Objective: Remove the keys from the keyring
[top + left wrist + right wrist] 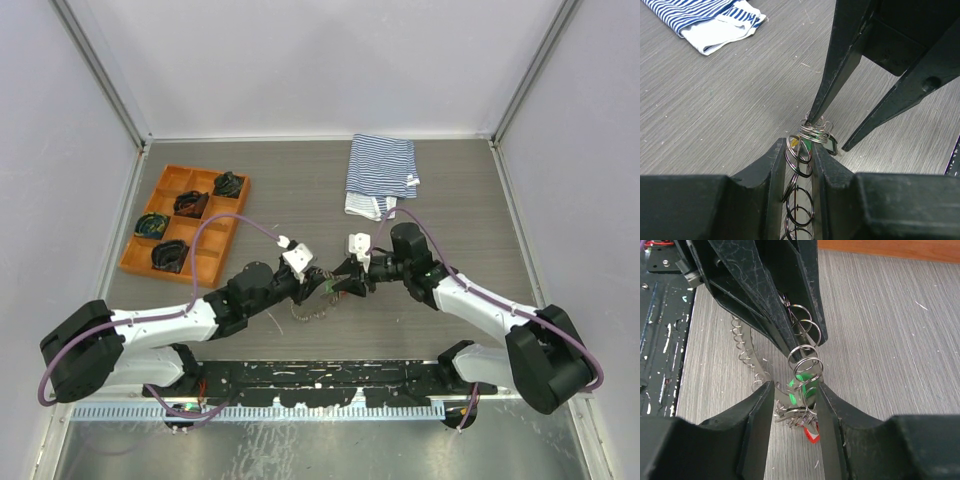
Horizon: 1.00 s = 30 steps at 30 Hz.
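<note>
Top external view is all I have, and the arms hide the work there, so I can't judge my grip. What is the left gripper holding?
Observer: The left gripper is clamped on the keyring, on its chain of rings just behind the cluster.
Operator: And the right one?
Observer: The right gripper straddles the ring cluster, with one fingertip touching its top; I cannot tell if it pinches.
Operator: Where are the keys?
Observer: A green key sits between the right fingers, and a red key lies just beyond it.
</note>
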Each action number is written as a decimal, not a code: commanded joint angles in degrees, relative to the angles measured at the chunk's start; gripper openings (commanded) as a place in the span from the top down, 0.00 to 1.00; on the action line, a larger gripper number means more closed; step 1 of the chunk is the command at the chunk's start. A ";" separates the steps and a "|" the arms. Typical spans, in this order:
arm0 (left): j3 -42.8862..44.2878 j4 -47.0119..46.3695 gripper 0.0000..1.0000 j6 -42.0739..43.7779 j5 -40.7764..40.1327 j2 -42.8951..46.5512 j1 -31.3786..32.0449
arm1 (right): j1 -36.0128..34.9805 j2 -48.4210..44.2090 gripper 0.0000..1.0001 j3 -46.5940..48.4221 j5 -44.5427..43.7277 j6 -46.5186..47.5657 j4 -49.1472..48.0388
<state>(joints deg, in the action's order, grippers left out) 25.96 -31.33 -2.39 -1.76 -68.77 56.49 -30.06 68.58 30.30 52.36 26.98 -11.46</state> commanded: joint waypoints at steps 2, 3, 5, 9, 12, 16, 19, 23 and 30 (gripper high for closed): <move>2.24 -2.92 1.00 -0.81 0.25 0.17 -0.22 | -0.87 -0.01 0.59 1.24 -4.57 1.43 -2.33; 2.23 -2.98 1.00 -0.83 0.27 0.21 -0.24 | -0.88 -0.02 0.60 1.33 -4.69 1.29 -2.36; 2.22 -2.96 1.00 -0.92 0.47 0.22 -0.21 | -0.88 -0.14 0.62 1.57 -4.85 1.08 -2.32; 2.30 -2.92 1.00 -1.33 1.02 0.08 -0.16 | -0.97 -0.73 0.63 2.06 -5.16 -0.22 -2.52; 2.47 -2.74 1.00 -1.75 1.06 0.07 -0.22 | -0.96 -1.21 0.63 2.48 -4.65 -1.25 -2.59; 3.14 -1.64 1.00 -2.22 1.06 0.13 -0.15 | -1.05 -1.81 0.66 2.95 -4.41 -2.78 -2.77; 3.77 -0.54 1.00 -2.73 0.89 0.13 -0.16 | -1.23 -1.87 0.66 2.98 -4.42 -3.00 -2.69; 4.06 -0.10 1.00 -3.05 0.90 0.13 -0.18 | -1.81 -1.44 0.71 2.70 -4.37 -2.77 -2.79; 3.52 0.30 1.00 -3.06 0.68 0.67 -0.14 | -1.93 -1.59 0.85 3.42 -6.57 -3.20 -1.90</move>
<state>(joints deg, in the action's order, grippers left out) 27.33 -28.82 -5.17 -1.30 -68.99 56.34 -31.77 68.58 30.96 47.55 24.60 -11.55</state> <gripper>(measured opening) 0.238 0.180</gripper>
